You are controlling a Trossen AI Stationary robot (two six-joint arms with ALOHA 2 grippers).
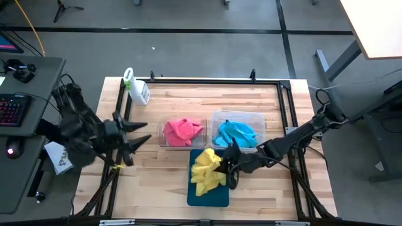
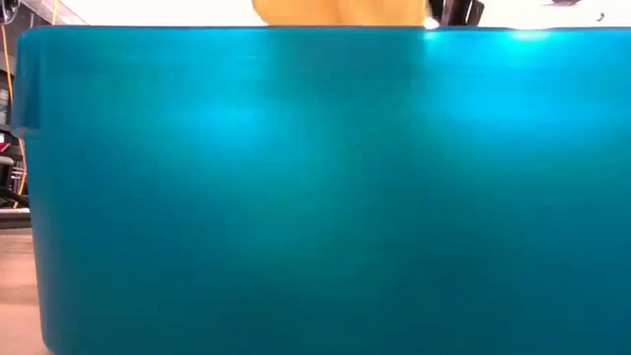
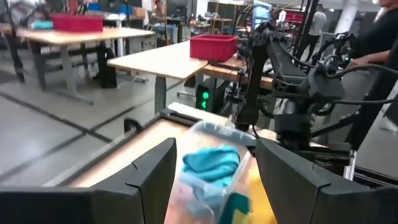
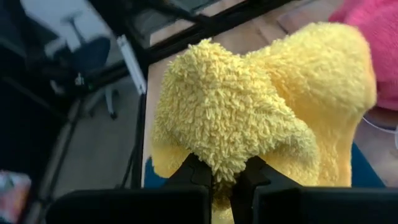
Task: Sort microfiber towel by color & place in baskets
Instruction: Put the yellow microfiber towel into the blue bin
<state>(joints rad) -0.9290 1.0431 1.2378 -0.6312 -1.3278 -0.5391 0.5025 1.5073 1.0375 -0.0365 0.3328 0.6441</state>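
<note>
Overhead, pink towels (image 1: 183,131) fill the narrower clear tub (image 1: 164,142), cyan towels (image 1: 237,134) the wider tub (image 1: 257,119), and the right gripper (image 1: 230,166) sits over yellow towels (image 1: 206,171) on the teal tray (image 1: 210,197). Its wrist camera shows the fingers (image 4: 198,174) pinched on a yellow fold. The left gripper (image 1: 139,134), fingers spread and seemingly empty, hangs left of the tubs.

The pink towels (image 1: 183,131) lie crumpled in the narrow clear tub (image 1: 163,139), near the middle of the bench. Just beside it, toward the bench's right edge, the wider clear tub (image 1: 255,118) holds the blue towels (image 1: 236,134) in a loose heap that fills most of it. The teal tray (image 1: 212,196) lies flat at the bench's near edge, just in front of both tubs. A pile of yellow towels (image 1: 206,171) covers its upper left part, and one fluffy yellow towel (image 4: 261,118) is pinched in the right hand (image 4: 224,177).
</note>
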